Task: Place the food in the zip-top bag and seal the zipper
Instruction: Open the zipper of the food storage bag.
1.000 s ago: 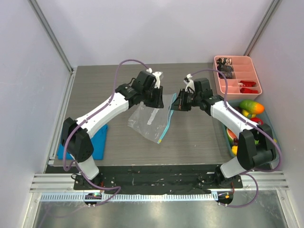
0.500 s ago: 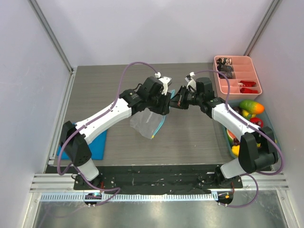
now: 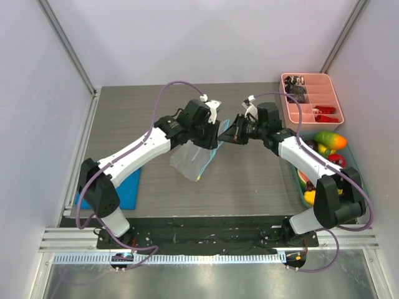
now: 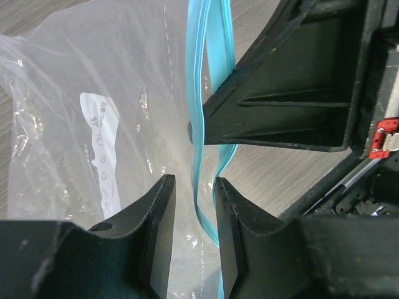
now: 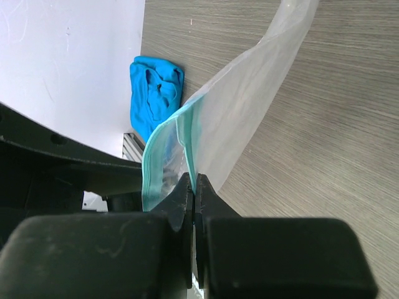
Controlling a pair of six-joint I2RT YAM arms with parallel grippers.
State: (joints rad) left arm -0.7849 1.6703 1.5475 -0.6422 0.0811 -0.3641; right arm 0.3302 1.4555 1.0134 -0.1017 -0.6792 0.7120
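Observation:
The zip-top bag (image 3: 187,161) hangs crumpled and empty above the table's middle. Its teal zipper (image 3: 211,157) runs down its right edge. My right gripper (image 3: 226,136) is shut on the zipper near its top; the right wrist view shows the fingers (image 5: 194,179) pinching the teal strip (image 5: 187,143), with the clear bag (image 5: 249,106) stretching away. My left gripper (image 3: 215,131) is right beside it, open, with the zipper (image 4: 198,75) passing between its fingers (image 4: 193,180) and the bag (image 4: 93,75) to the left. The food (image 3: 329,139) lies in a bin at the right.
A teal bin (image 3: 349,156) holding the toy fruits stands at the right edge. A pink tray (image 3: 312,99) with small dark and red items is behind it. A blue cloth (image 3: 128,187) lies front left, also in the right wrist view (image 5: 156,93).
My left gripper has turned a little, close to my right gripper. The bag still hangs spread out, below and left of my left gripper.

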